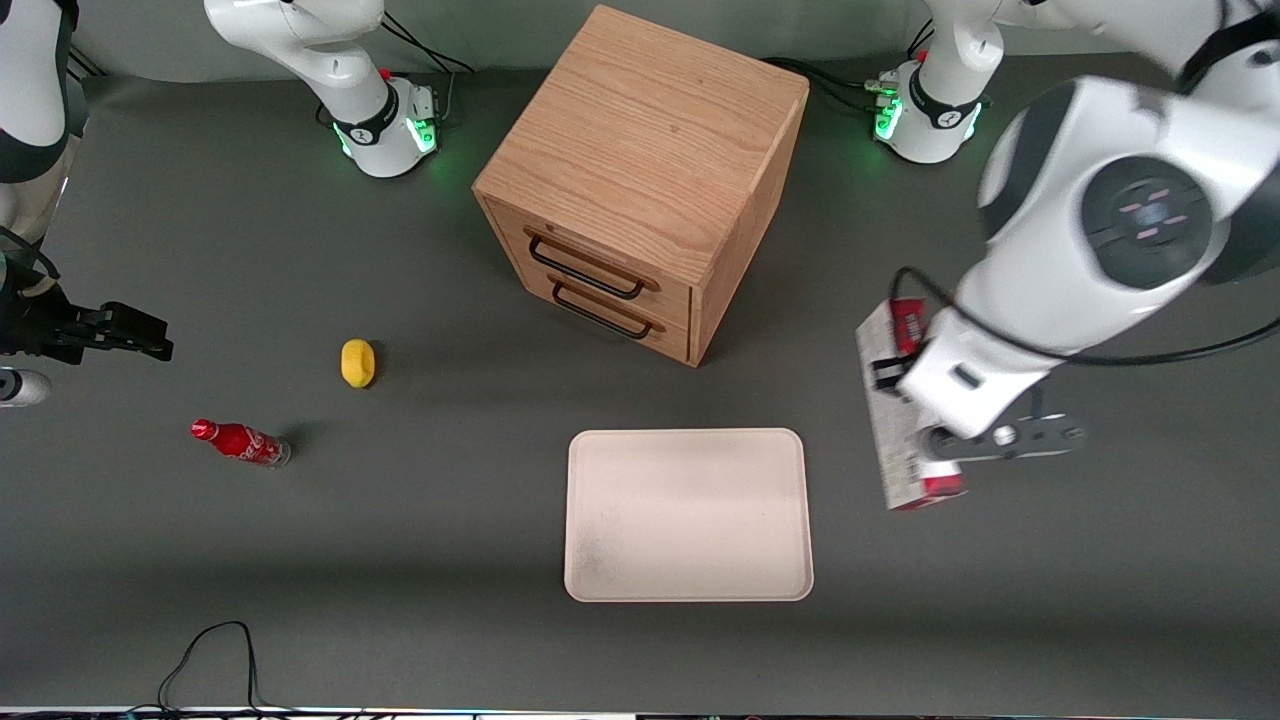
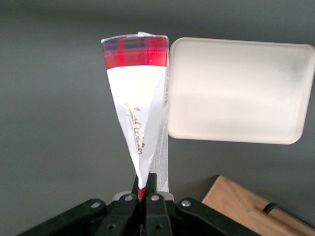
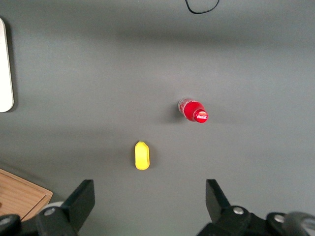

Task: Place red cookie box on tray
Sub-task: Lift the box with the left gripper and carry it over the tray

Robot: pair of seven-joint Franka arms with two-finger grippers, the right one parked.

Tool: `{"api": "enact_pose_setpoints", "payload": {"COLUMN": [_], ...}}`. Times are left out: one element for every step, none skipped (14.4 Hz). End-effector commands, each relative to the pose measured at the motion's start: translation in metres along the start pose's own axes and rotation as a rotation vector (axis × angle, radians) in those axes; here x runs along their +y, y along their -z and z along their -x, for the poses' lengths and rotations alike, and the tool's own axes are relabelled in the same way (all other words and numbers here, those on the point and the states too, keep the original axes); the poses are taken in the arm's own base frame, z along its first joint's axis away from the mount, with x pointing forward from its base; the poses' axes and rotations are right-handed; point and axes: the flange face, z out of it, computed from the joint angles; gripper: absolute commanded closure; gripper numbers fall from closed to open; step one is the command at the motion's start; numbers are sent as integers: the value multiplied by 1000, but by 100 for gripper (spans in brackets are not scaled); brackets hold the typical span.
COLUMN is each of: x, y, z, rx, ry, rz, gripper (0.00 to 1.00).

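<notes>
The red cookie box is long and thin, with white and grey panels and red tartan ends. It hangs in my left gripper, which is shut on it and holds it above the table beside the tray, toward the working arm's end. In the left wrist view the box runs out from between my gripper's closed fingers, its tartan end beside the tray's rim. The cream tray lies flat, nearer the front camera than the cabinet, with nothing on it.
A wooden drawer cabinet stands farther from the camera than the tray; its corner shows in the left wrist view. A yellow lemon-like object and a small red soda bottle lie toward the parked arm's end.
</notes>
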Motion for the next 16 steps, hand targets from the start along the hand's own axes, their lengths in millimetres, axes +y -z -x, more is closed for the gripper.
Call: {"api": "enact_pose_setpoints", "payload": {"x": [34, 42, 46, 49, 52, 56, 60, 64, 67, 70, 73, 73, 72, 71, 70, 70], "y": [17, 18, 16, 6, -8, -22, -43, -60, -85, -108, -130, -147, -160, -174, -189, -207], "z": [6, 10, 11, 7, 1, -5, -10, -16, -23, -29, -34, -37, -41, -46, -49, -52], "rx": [77, 88, 90, 84, 81, 83, 76, 77, 75, 77, 72, 63, 60, 62, 63, 66], "ry": [39, 37, 32, 31, 32, 31, 24, 19, 15, 6, -7, -24, -55, -75, -76, -77], "rz": [19, 25, 25, 21, 22, 21, 19, 23, 20, 19, 13, 1, -1, 0, 1, -1], "gripper": [100, 100, 100, 100, 100, 100, 100, 100, 100, 100, 100, 100, 100, 100, 100, 100]}}
